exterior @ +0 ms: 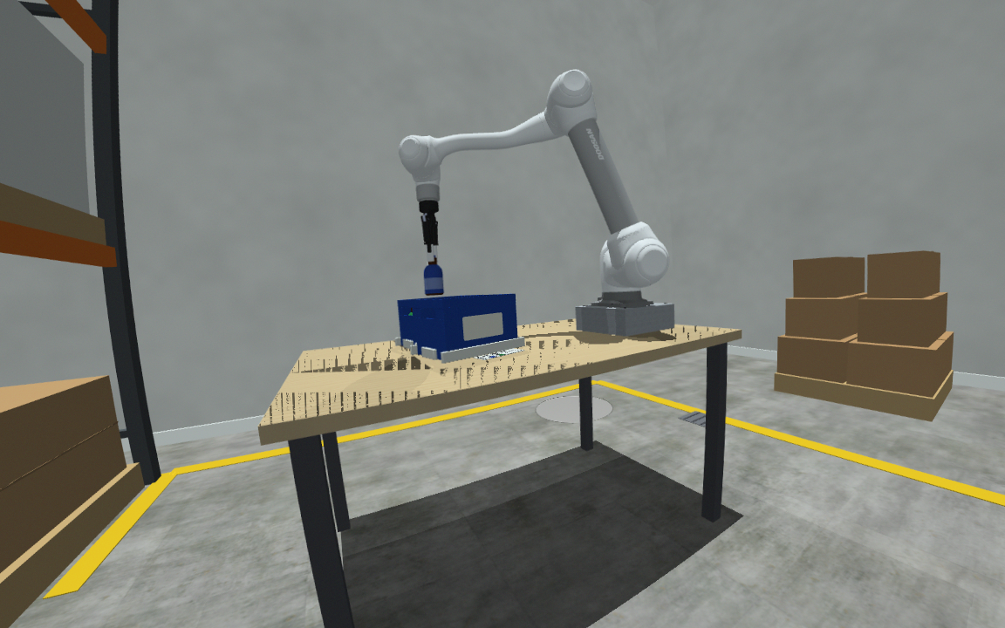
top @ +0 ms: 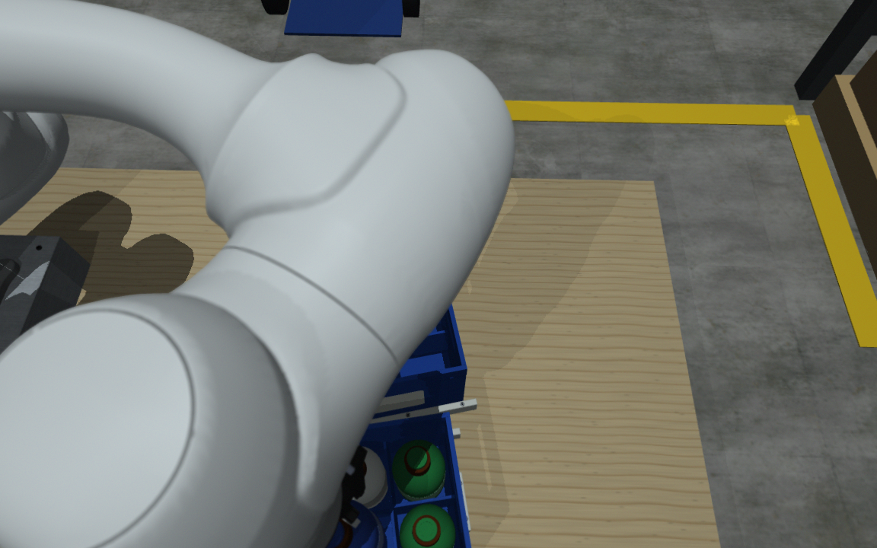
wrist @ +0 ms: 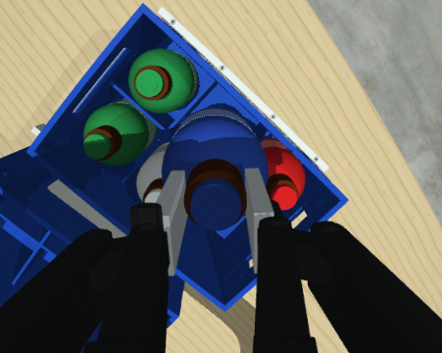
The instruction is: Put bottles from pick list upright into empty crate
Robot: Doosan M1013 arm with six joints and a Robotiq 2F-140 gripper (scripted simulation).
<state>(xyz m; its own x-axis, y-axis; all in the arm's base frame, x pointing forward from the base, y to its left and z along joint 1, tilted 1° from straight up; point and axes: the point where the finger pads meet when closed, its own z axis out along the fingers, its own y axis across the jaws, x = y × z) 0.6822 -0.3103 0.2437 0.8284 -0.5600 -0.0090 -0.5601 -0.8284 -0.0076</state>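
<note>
My gripper is shut on the neck of a blue bottle and holds it upright above the blue crate with bottles. In the exterior view the blue bottle hangs clear above the crate's rim under the gripper. Two green bottles, a red bottle and a white bottle stand in the crate's cells. Two green bottles also show in the top view. The second blue crate lies beside it, mostly hidden by my arm. The pick list is hidden.
My arm fills most of the top view. A thin white strip lies on the table along the crate's side. The arm's grey base sits at the table's far end. Cardboard boxes and shelving stand off the table.
</note>
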